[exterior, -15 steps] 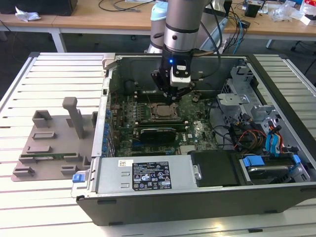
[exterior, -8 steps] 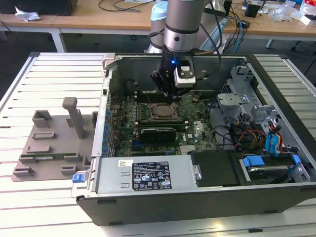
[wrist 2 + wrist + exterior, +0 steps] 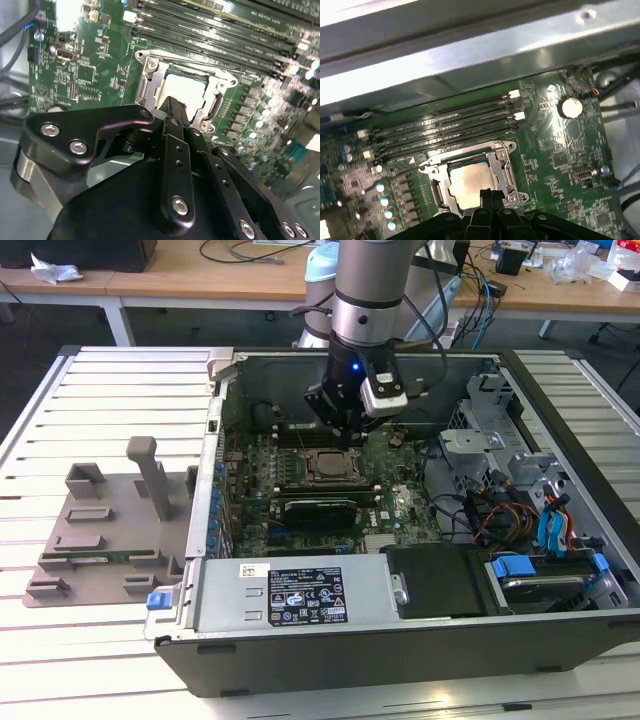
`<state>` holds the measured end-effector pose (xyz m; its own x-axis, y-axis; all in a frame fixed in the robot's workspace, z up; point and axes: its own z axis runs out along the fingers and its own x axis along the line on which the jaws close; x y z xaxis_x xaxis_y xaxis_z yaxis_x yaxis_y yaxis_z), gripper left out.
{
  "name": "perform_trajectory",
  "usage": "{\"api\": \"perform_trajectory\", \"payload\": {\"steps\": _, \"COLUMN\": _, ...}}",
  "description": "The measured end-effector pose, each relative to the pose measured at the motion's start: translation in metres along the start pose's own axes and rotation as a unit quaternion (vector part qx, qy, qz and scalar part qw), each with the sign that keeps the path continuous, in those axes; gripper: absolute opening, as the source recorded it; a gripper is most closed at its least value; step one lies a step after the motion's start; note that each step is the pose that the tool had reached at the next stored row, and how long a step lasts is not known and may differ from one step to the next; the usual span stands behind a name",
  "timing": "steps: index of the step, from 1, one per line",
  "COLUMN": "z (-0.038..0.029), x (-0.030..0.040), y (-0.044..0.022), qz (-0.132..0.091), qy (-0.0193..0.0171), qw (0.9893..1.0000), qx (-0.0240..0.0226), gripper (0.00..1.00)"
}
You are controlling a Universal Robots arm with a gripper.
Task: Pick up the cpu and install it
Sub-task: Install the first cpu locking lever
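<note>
The cpu [image 3: 469, 184], a silver-grey square chip, lies flat inside the metal socket frame [image 3: 502, 165] on the green motherboard [image 3: 555, 145]; it also shows as a bright square cpu [image 3: 182, 90] in the second wrist view. My gripper [image 3: 490, 196] hangs right over the chip's near edge, its black fingers [image 3: 485, 197] pressed together with nothing between them. In the exterior view my gripper [image 3: 347, 440] points down into the open computer case, just above the socket [image 3: 325, 466].
Memory slots [image 3: 445, 130] run beside the socket, and a coin battery [image 3: 571, 106] sits further off. The case holds a power supply [image 3: 300, 595], a drive cage [image 3: 545, 575] and cables [image 3: 500, 515]. A grey plastic holder tray [image 3: 110, 530] lies outside at the exterior view's left.
</note>
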<state>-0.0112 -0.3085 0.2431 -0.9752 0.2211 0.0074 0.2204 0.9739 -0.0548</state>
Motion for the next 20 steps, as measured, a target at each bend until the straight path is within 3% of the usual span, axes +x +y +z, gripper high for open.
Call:
{"api": "perform_trajectory", "payload": {"steps": 1, "z": -0.0001, "x": 0.0000, "y": 0.0000, "qz": -0.021, "qy": -0.0007, "qw": 0.9998, "qx": -0.0019, "gripper": 0.11}}
{"api": "perform_trajectory", "payload": {"steps": 2, "z": 0.0000, "x": 0.0001, "y": 0.0000, "qz": -0.046, "qy": -0.0006, "qw": 0.9989, "qx": -0.0084, "gripper": 0.11}}
{"api": "perform_trajectory", "payload": {"steps": 4, "z": 0.0001, "x": 0.0000, "y": 0.0000, "qz": -0.067, "qy": -0.0014, "qw": 0.9977, "qx": -0.0089, "gripper": 0.11}}
{"api": "perform_trajectory", "payload": {"steps": 7, "z": 0.0001, "x": 0.0000, "y": 0.0000, "qz": -0.103, "qy": -0.0031, "qw": 0.9946, "qx": -0.0086, "gripper": 0.11}}
{"api": "perform_trajectory", "payload": {"steps": 8, "z": 0.0001, "x": 0.0000, "y": 0.0000, "qz": -0.129, "qy": -0.0043, "qw": 0.9916, "qx": -0.0083, "gripper": 0.11}}
{"api": "perform_trajectory", "payload": {"steps": 11, "z": 0.0002, "x": 0.0000, "y": 0.0000, "qz": -0.164, "qy": -0.0058, "qw": 0.9864, "qx": -0.0080, "gripper": 0.11}}
{"api": "perform_trajectory", "payload": {"steps": 17, "z": -0.0005, "x": 0.0000, "y": -0.0001, "qz": -0.167, "qy": -0.0060, "qw": 0.9860, "qx": -0.0079, "gripper": 0.11}}
{"api": "perform_trajectory", "payload": {"steps": 19, "z": -0.0058, "x": 0.0004, "y": -0.0004, "qz": -0.166, "qy": -0.0066, "qw": 0.9860, "qx": -0.0080, "gripper": 0.11}}
{"api": "perform_trajectory", "payload": {"steps": 20, "z": -0.0071, "x": 0.0051, "y": -0.0016, "qz": -0.167, "qy": -0.0081, "qw": 0.9860, "qx": -0.0082, "gripper": 0.11}}
